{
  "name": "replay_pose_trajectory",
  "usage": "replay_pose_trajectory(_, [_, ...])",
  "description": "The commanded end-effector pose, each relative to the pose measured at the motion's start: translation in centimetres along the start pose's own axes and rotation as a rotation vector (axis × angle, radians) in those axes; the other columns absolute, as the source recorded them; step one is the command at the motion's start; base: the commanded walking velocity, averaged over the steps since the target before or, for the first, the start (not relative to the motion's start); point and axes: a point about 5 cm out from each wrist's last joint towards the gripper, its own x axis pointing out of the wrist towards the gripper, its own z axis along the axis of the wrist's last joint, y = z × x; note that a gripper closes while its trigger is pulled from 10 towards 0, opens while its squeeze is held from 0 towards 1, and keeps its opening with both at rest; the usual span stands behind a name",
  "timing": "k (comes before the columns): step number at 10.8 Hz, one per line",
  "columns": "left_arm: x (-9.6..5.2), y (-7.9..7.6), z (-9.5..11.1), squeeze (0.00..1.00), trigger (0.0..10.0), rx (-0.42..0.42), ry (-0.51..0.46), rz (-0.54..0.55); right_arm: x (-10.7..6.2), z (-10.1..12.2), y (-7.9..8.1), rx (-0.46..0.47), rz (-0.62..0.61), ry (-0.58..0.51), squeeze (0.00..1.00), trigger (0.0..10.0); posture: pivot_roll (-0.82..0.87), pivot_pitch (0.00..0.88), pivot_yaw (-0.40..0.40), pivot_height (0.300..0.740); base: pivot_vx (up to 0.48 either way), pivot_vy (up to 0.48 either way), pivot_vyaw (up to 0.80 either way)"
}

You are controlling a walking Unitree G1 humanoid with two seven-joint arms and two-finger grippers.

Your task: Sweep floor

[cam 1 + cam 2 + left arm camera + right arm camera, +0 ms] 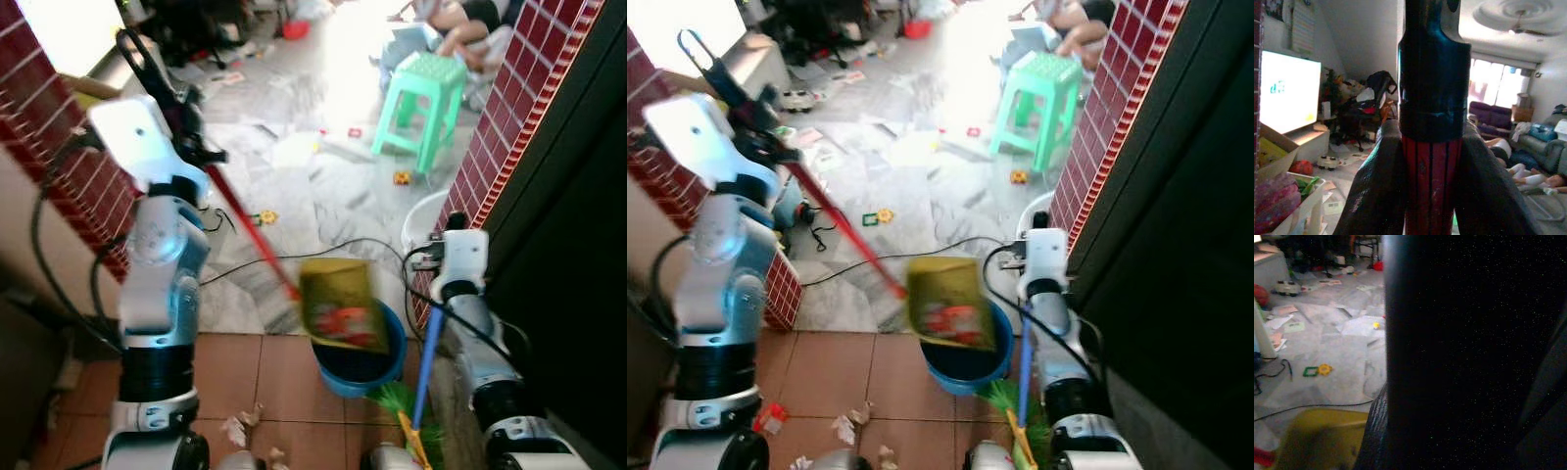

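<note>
Scraps lie on the tiles at the robot's feet. The left gripper is closed around a red handle that carries a yellow dustpan above a blue bucket. The right gripper is closed around the broom's blue pole.

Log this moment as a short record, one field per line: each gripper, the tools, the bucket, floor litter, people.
left gripper: raised at the robot's left, jaws shut on the red handle
dustpan: yellow dustpan at the handle's lower end, tilted over the blue bucket
right gripper: low at the robot's right, beside the blue pole of the green broom; grip unclear
floor litter: paper scraps on the brown tiles
stool: green stool on the marble floor
people: a person lying on the floor
</note>
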Motion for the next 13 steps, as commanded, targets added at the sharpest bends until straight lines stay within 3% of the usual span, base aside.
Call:
replay_pose_trajectory(1, [0.1, -0.1, 0.8, 0.0, 10.0, 0.063, -0.065, -0.019, 0.1, 0.4, 0.1, -0.047, 0.021, -0.023, 0.0, 10.0, -0.03, 0.0, 0.052, 0.74, 0.0, 0.0, 0.0])
replay_pose_trajectory(8, [-0.2, -6.1, -2.0, 0.0, 10.0, 0.166, -0.124, -0.232, 0.0, 0.5, 0.0, -0.045, 0.011, -0.028, 0.0, 10.0, -0.05, 0.0, 0.057, 0.74, 0.0, 0.0, 0.0])
replay_pose_trajectory(11, [-1.4, -10.8, -2.5, 0.0, 10.0, 0.165, -0.172, -0.487, 0.1, 0.6, 0.1, -0.046, 0.013, -0.035, 0.0, 10.0, -0.05, 0.0, 0.054, 0.74, 0.0, 0.0, 0.0])
replay_pose_trajectory(12, [-2.4, -12.9, -3.1, 0.0, 10.0, 0.13, -0.145, -0.639, 0.1, 0.6, 0.1, -0.048, 0.01, -0.037, 0.0, 10.0, -0.05, 0.0, 0.054, 0.74, 0.0, 0.0, 0.0])
replay_pose_trajectory(13, [-2.9, -13.7, -3.4, 0.0, 10.0, 0.142, -0.142, -0.713, 0.1, 0.6, 0.0, -0.048, 0.009, -0.038, 0.0, 10.0, -0.06, 0.0, 0.055, 0.74, 0.0, 0.0, 0.0])
